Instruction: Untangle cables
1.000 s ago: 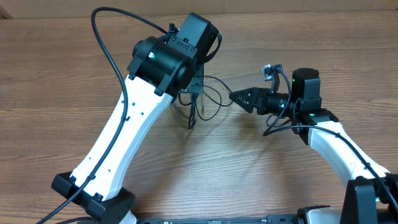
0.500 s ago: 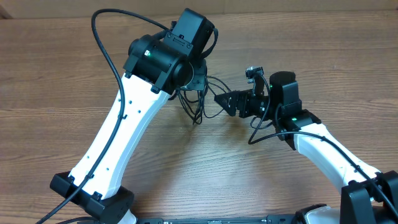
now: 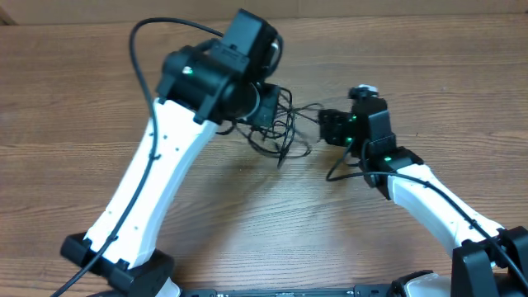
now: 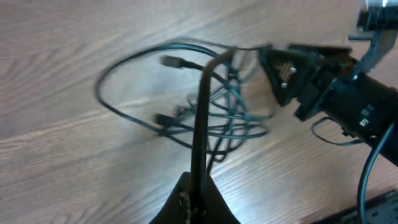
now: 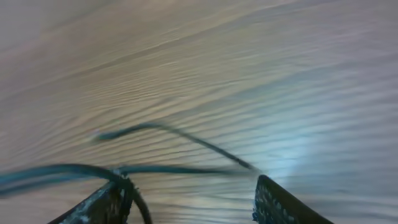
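Near side: bare worktop (image 3: pixel 272 223) lies open in front and out to either side. Midway, the left claw (image 4: pixel 194 186) is pinched tight on one strand of the cables (image 4: pixel 230 115), a loose tangle of thin black loops. The right claw (image 5: pixel 189 196), jaws apart, straddles a strand at the tangle's edge. The worktop's far edge runs just behind.
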`<state>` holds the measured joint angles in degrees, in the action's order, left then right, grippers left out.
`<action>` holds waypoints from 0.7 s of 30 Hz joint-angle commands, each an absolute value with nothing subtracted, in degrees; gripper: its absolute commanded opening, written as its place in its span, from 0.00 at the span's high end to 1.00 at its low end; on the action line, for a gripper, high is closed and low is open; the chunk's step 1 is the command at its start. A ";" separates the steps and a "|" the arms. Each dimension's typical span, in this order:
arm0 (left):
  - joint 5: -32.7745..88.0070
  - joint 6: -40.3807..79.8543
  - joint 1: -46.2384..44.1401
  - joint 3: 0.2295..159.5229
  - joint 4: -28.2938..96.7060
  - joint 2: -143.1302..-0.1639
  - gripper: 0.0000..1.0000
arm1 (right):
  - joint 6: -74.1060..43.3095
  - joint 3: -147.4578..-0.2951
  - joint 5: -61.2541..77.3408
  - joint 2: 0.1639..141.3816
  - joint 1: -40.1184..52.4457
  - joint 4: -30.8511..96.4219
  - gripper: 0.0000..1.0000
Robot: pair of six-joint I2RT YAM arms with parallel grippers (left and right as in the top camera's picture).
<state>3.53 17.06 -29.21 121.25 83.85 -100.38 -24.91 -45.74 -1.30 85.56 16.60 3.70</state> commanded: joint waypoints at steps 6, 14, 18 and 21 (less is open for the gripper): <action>7.35 15.11 -17.85 121.67 82.87 -89.58 0.96 | -25.52 -46.26 -5.93 85.30 5.39 8.71 0.38; 9.39 13.50 -11.18 121.67 82.65 -88.38 0.96 | -25.50 -46.26 -5.72 85.30 -6.17 13.17 0.38; 6.57 15.53 -7.70 121.67 82.63 -88.36 0.96 | -25.58 -46.26 -5.30 85.30 -10.81 15.42 0.38; 3.90 18.37 -4.75 121.67 82.70 -88.36 0.96 | -27.64 -46.26 -5.32 85.30 -14.11 16.97 0.39</action>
